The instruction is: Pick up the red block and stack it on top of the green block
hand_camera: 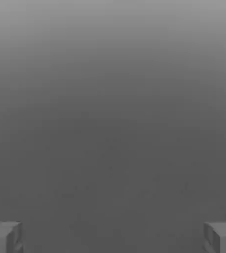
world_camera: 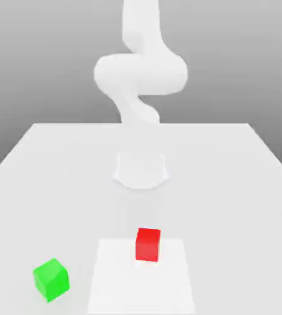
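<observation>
My gripper [hand_camera: 113,237] hangs wide open and empty; the red block [world_camera: 148,244] lies right of the green block [world_camera: 51,280], slightly farther back.

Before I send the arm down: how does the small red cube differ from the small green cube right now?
The small matte red cube sits on the paler square patch of the white table; the small matte green cube sits off it, toward the exterior view's left and nearer the camera. The red faces the camera squarely; the green is turned, edge forward. Both look alike in size, flat and untouched.
</observation>
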Controlling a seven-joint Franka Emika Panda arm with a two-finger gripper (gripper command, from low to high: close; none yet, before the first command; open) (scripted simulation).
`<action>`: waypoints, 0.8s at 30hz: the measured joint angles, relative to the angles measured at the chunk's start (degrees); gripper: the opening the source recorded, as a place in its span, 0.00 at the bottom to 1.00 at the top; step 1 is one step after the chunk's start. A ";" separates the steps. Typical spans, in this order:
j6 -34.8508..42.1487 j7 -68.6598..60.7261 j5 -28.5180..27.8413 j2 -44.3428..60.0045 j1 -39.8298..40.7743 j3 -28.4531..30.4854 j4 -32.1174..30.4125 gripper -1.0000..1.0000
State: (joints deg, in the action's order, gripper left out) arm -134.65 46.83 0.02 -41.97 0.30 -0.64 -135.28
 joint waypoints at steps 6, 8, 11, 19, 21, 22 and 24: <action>-8.14 2.79 0.17 11.25 0.87 -1.75 -9.71 0.50; -10.84 3.73 0.19 14.99 1.07 -2.21 -12.92 0.50; -14.99 5.13 0.35 20.80 1.45 -3.00 -17.87 0.50; -29.46 9.08 0.15 40.71 1.59 -3.87 -29.35 0.50; -33.20 10.09 -1.10 45.22 1.45 -3.42 -29.15 0.50; -35.02 10.64 -1.82 47.36 1.09 -2.91 -28.92 0.50; -38.61 11.47 -2.95 51.55 0.01 -1.56 -28.39 0.50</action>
State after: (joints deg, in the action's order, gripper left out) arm -173.26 58.31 -2.93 9.58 0.31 -2.20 -163.67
